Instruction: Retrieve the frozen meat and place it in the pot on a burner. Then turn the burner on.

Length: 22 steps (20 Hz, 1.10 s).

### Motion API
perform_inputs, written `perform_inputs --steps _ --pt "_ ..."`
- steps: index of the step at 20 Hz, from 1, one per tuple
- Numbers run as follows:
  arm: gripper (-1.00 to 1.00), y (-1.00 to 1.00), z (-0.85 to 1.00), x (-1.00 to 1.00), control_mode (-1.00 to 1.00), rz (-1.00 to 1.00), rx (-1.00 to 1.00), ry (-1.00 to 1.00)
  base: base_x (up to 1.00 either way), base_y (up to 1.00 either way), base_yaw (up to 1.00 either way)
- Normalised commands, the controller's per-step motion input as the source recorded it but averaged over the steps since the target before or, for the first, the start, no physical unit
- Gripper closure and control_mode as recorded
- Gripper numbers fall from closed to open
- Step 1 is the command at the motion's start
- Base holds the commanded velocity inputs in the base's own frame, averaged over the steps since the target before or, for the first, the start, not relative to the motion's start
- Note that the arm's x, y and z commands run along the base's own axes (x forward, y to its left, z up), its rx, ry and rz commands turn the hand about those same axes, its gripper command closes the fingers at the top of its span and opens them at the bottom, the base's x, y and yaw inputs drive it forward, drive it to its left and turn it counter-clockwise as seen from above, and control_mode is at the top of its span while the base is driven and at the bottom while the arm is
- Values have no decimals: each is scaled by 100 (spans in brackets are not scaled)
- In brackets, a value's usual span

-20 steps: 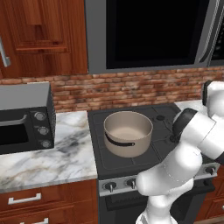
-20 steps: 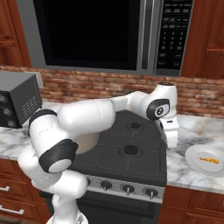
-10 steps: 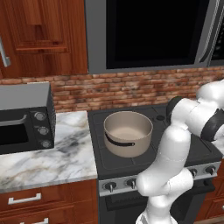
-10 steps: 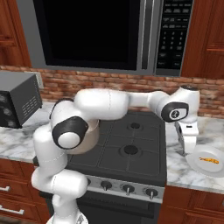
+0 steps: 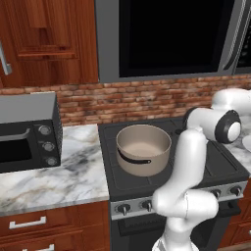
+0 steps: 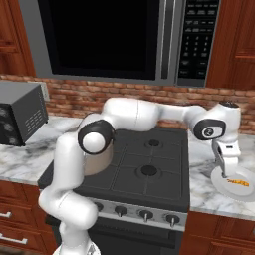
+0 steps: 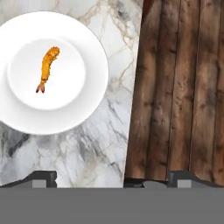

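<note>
Even, diffuse light fills all three rendered views, bright without harsh glare. A soft shadow lies inside the pot [image 5: 143,146], and the white plate [image 7: 51,72] casts a faint dark rim onto the marble counter [image 7: 100,144]. Textures look slightly soft and blurred throughout, with no edge distortion.
</note>
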Motion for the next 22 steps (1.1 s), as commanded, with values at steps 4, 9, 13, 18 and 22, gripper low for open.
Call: perform_inputs --steps 4,9,13,18,22 --pt "-100 -28 0 12 -100 0 1 -2 0 0 0" --pt "-100 -16 -8 26 -100 2 0 -3 0 0 0" --pt "-100 -33 -31 42 -100 4 0 -4 0 0 0" --pt "-100 -32 -39 38 -100 2 0 0 0 0 0" --pt "-100 -26 -29 33 -100 0 0 0 0 0 0"
